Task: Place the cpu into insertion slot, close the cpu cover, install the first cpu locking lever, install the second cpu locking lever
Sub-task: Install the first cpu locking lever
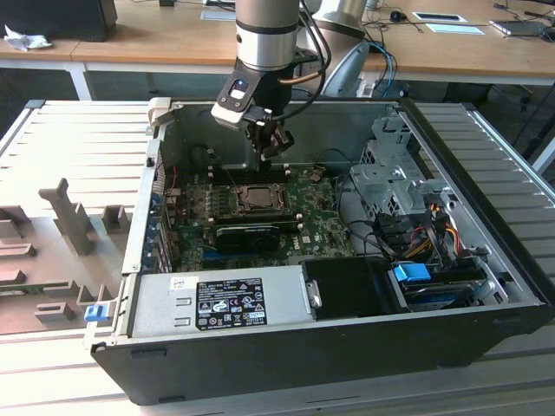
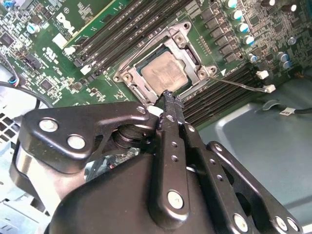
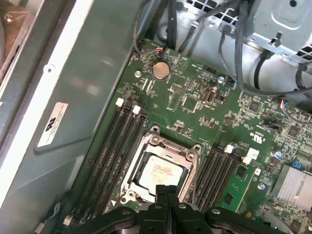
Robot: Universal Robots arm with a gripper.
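The end effector [image 2: 169, 96] hung just above the insertion slot [image 1: 236, 198], its fingers pressed together and pinching nothing; that narrow closed tip looked suited to pushing or hooking small metal parts rather than carrying anything; the cpu [image 3: 163, 170] lay flat in the slot with its silver-grey top facing up, so the placing appeared done; the cpu cover [image 2: 192, 53] lay down around it, its cut-out framing the chip, which I took as closed; one thin wire locking lever [image 2: 243, 84] stood out sideways from the slot, seemingly not latched; the open computer case [image 1: 286, 373] rested on its side on the ribbed bench [image 1: 61, 139], presumably so the board faced upward for reaching from above; as for writing, a white-and-black label [image 1: 230, 303] sat on the power supply, a white sticker [image 3: 54, 124] on the case wall, and a white logo [image 2: 65, 22] with fine lettering on the green board; the top of the chip carried faint print, none of it readable to me.
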